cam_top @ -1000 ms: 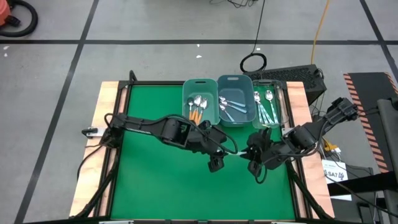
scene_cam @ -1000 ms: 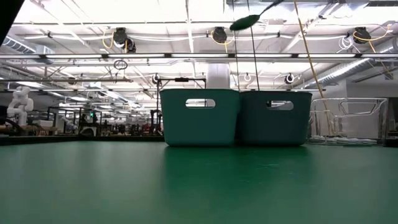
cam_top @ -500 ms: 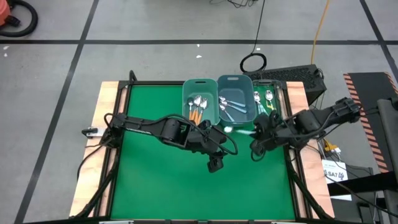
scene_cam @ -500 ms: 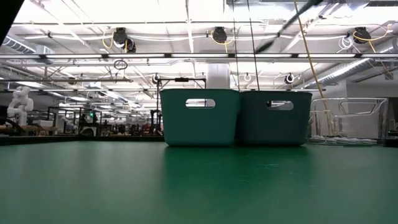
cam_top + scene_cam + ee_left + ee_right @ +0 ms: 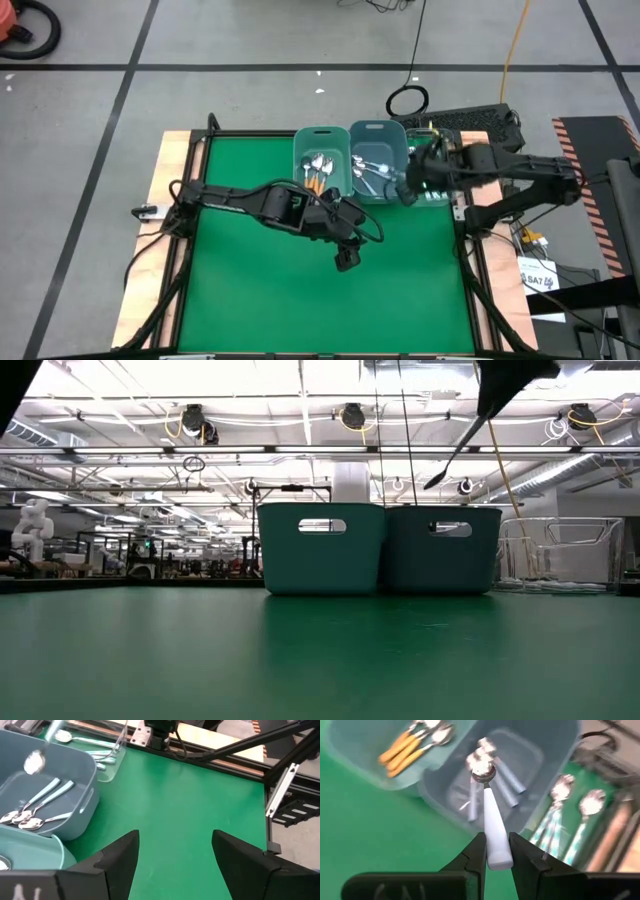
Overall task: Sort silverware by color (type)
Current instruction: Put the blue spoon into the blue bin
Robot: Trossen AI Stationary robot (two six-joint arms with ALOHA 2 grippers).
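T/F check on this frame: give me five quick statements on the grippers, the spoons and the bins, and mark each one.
1. The right gripper is shut on a light blue spoon. True.
2. The left gripper holds an orange spoon. False: it is open and empty above the green mat.
3. The orange spoons lie in the left bin. True.
4. The held spoon hangs over the bare mat, far from the bins. False: it is above the middle bin, which holds other light blue spoons.
5. The teal-green spoons lie in the middle bin. False: they lie in a clear tray beside it.
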